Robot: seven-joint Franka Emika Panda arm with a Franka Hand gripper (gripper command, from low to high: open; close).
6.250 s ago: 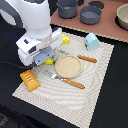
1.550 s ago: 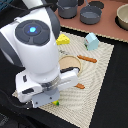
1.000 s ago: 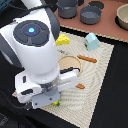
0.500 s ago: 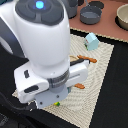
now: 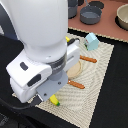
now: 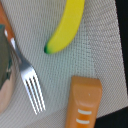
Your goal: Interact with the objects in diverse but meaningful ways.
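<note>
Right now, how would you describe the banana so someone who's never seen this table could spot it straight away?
Find the pale woven placemat on the dark table, then look along the edge nearest the big white robot arm. The banana lies flat there, beside a silver fork and an orange-brown bread loaf. It is the only curved, bright yellow piece, with a dark green tip.

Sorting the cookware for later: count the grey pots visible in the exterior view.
2 seen: one grey pot on the brown surface beyond the mat, another beside it, partly behind the arm. A beige bowl sits at the exterior view's right. The arm may hide more.
</note>
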